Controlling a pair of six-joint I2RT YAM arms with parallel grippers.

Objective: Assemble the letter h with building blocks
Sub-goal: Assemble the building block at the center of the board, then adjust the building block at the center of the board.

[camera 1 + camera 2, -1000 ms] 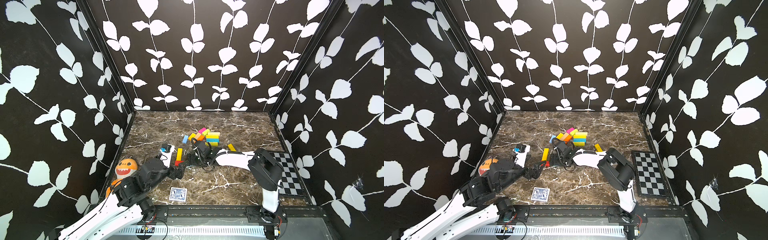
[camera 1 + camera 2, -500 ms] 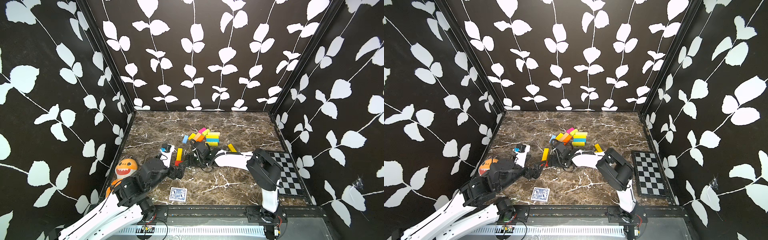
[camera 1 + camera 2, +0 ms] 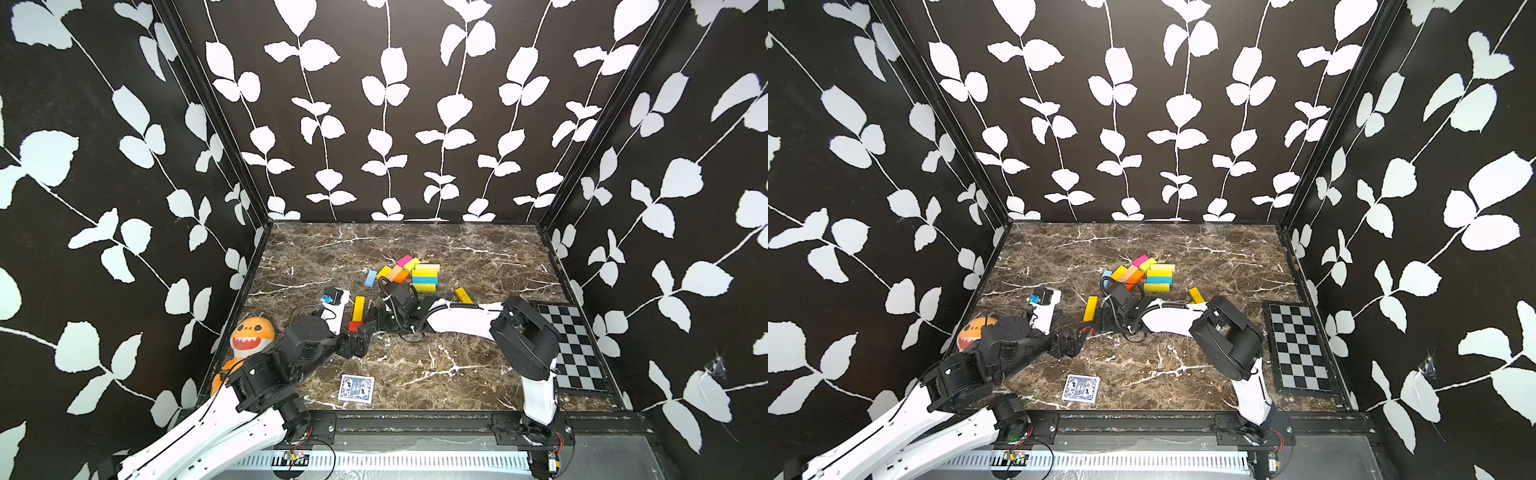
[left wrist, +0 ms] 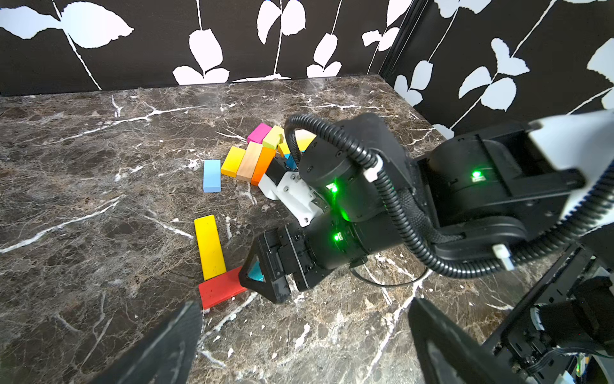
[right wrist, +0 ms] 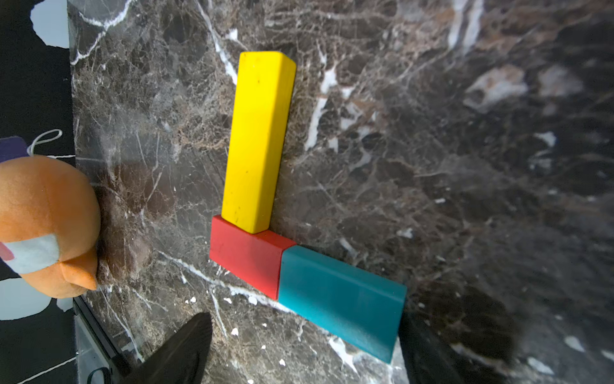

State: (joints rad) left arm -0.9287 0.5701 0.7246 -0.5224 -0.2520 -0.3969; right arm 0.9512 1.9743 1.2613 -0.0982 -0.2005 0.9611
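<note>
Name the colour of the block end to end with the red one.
Teal block, clearest in the right wrist view.

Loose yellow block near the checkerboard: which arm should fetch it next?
Right, probably. The loose yellow block lies beside the right arm, and the right gripper stands open at the teal block. The left gripper, open too, hangs high above the table, with the right arm across its path.

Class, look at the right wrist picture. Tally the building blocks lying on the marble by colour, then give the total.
yellow block: 1
red block: 1
teal block: 1
Total: 3
</note>
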